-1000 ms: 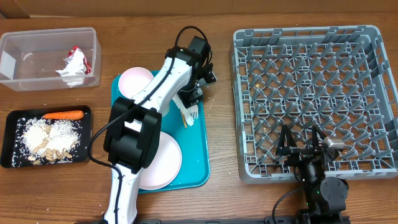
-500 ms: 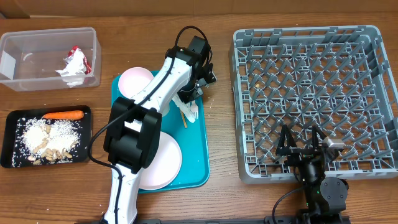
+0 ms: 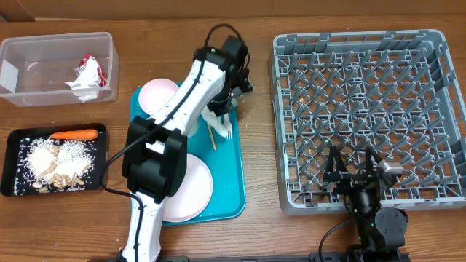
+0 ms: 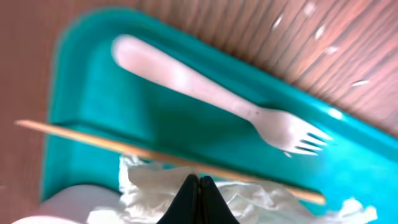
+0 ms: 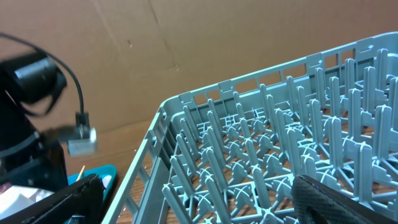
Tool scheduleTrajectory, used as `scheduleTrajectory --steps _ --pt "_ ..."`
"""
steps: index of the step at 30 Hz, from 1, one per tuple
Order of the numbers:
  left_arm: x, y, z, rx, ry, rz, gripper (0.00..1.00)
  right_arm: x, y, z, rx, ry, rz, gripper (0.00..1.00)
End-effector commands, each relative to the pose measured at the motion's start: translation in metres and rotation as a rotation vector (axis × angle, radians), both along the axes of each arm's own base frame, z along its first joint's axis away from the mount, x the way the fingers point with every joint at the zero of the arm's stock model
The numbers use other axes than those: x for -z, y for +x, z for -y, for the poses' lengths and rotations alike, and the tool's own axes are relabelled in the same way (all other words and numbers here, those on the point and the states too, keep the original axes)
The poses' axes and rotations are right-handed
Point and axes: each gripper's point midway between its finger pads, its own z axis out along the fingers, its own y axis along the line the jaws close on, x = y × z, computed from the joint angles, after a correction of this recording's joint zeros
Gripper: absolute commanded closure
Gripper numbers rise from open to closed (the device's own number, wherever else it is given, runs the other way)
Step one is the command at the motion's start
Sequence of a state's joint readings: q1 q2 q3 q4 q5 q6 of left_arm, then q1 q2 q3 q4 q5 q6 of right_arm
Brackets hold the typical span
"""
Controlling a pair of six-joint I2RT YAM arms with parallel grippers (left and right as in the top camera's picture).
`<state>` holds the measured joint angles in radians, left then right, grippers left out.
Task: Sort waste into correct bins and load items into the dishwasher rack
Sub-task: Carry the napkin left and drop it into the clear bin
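Observation:
My left gripper [image 3: 223,109] [image 4: 199,183] is shut, its black tips pinching a crumpled white napkin [image 3: 216,116] [image 4: 152,186] on the teal tray [image 3: 234,185] [image 4: 81,74]. Just beyond the tips lie a thin wooden stick [image 3: 212,137] [image 4: 93,139] and a white plastic fork [image 3: 227,132] [image 4: 205,93]. A pale pink bowl [image 3: 156,94] sits left of the napkin, and a round plate [image 3: 193,191] rests at the tray's near end. My right gripper [image 3: 352,166] [image 5: 205,208] stands open over the near edge of the grey dishwasher rack [image 3: 364,109] [image 5: 249,143], with nothing between its fingers.
A clear tub [image 3: 22,80] at the far left holds a red-and-silver wrapper [image 3: 90,65] and a napkin [image 3: 82,86]. In front of it, a black tray [image 3: 11,161] holds a carrot piece [image 3: 73,134] and beige food scraps [image 3: 58,164].
The left gripper has closed from open onto the napkin and risen slightly. The right arm has not moved.

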<state>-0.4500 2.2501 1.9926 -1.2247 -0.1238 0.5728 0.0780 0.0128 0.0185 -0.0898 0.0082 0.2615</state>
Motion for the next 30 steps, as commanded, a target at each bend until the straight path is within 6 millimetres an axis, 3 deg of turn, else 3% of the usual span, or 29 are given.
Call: scheduleTrajectory --steps 1,7,8,10,14,21,28,30 --pt "-0.052 0.014 0.024 -0.035 -0.128 0.096 0.96 0.001 0.000 0.004 0.019 -0.003 0.007 0.00" --pt "-0.119 0.038 0.024 -0.125 -0.214 0.263 0.96 0.001 0.000 0.004 0.019 -0.003 0.007 0.00" --pt "-0.140 0.049 0.010 -0.195 -0.217 0.332 0.96 0.001 0.000 0.004 0.019 -0.003 0.007 0.00" --pt "-0.160 0.064 -0.011 -0.317 -0.218 0.416 0.96 0.001 0.000 0.004 0.019 -0.003 0.007 0.00" --pt "-0.184 0.092 -0.077 -0.616 -0.223 0.558 0.96 0.001 0.000 0.004 0.019 -0.003 0.007 0.00" --pt "-0.184 0.117 -0.208 -1.039 -0.280 0.639 0.96 0.001 0.000 0.004 0.019 -0.003 0.007 0.00" --pt "-0.156 0.125 -0.316 -1.229 -0.308 0.647 0.96 0.001 0.000 0.004 0.019 -0.003 0.007 0.00" --pt "-0.143 0.123 -0.343 -1.277 -0.288 0.643 0.87 0.001 0.000 0.004 0.019 -0.003 0.007 0.00"
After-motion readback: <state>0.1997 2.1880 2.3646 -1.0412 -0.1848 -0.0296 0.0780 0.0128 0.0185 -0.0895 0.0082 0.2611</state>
